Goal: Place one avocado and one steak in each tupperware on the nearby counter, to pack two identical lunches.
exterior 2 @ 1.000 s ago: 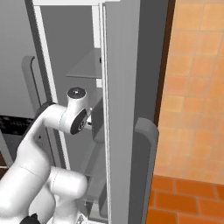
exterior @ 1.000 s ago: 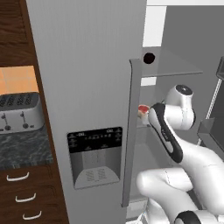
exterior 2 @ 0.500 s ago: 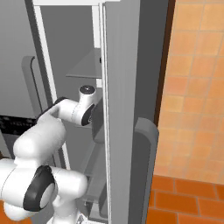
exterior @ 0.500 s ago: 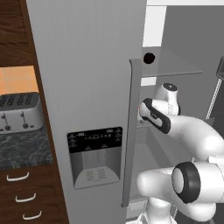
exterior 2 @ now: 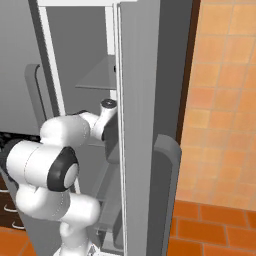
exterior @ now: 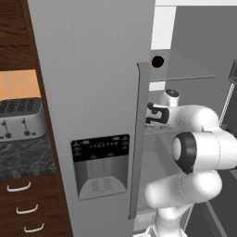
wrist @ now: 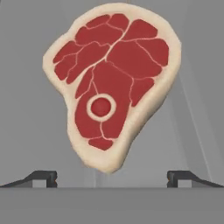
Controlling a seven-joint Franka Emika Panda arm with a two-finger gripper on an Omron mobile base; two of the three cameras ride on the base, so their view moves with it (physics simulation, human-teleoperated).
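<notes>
Since the earlier frames the arm (exterior: 199, 152) has stretched forward, its elbow moving up the picture while the hand (wrist: 112, 177) reaches deeper into the open fridge (exterior: 92, 69). No writing is readable; the dispenser panel (exterior: 100, 148) shows only tiny blurred marks. The fridge interior is plain grey with shelves (exterior: 185, 71); an orange tiled wall (exterior 2: 225, 100) and floor lie to the right, and a toaster (exterior: 21, 118) sits on the speckled tabletop (exterior: 23, 159). The steak (wrist: 111, 83), red with a pale fat rim and 1 round bone, lies on the grey shelf just ahead of the hand, whose fingertips (wrist: 43, 177) stand wide apart, holding nothing.
</notes>
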